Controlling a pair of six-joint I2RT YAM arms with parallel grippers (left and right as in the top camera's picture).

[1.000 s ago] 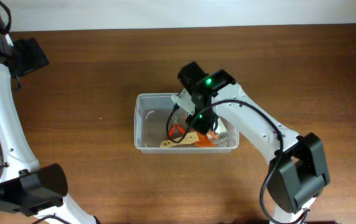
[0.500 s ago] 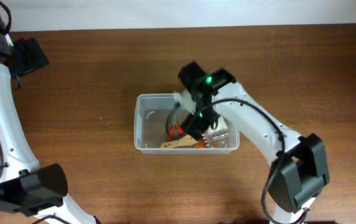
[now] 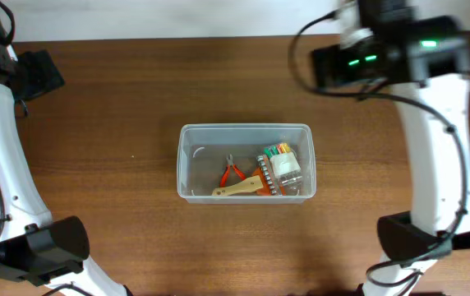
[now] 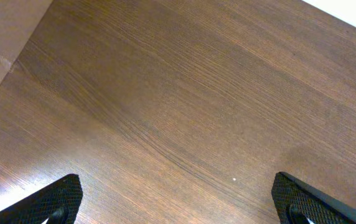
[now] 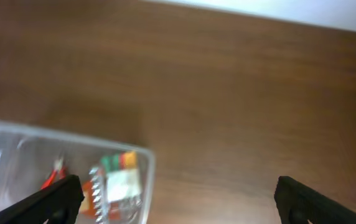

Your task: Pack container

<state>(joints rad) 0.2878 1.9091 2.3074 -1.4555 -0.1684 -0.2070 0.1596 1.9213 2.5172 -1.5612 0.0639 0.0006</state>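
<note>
Sitting mid-table, the container (image 3: 187,164) shows whole only from overhead: clear plastic with rounded corners, holding red-handled pliers (image 3: 232,173), a pale flat tool (image 3: 237,190) and a small clear box (image 3: 284,167). The right wrist view catches just its blurred end, with the right gripper (image 5: 178,202) spread wide and empty. The left gripper (image 4: 178,202) is likewise spread wide, over the wooden table (image 4: 178,93).

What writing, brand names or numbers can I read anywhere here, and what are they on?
No text can be read in any view.
The small clear pack inside the container carries a white patch that may be a label: too small and blurred to read.
The green lights on the right arm are plain lamps, not signs or digits.
</note>
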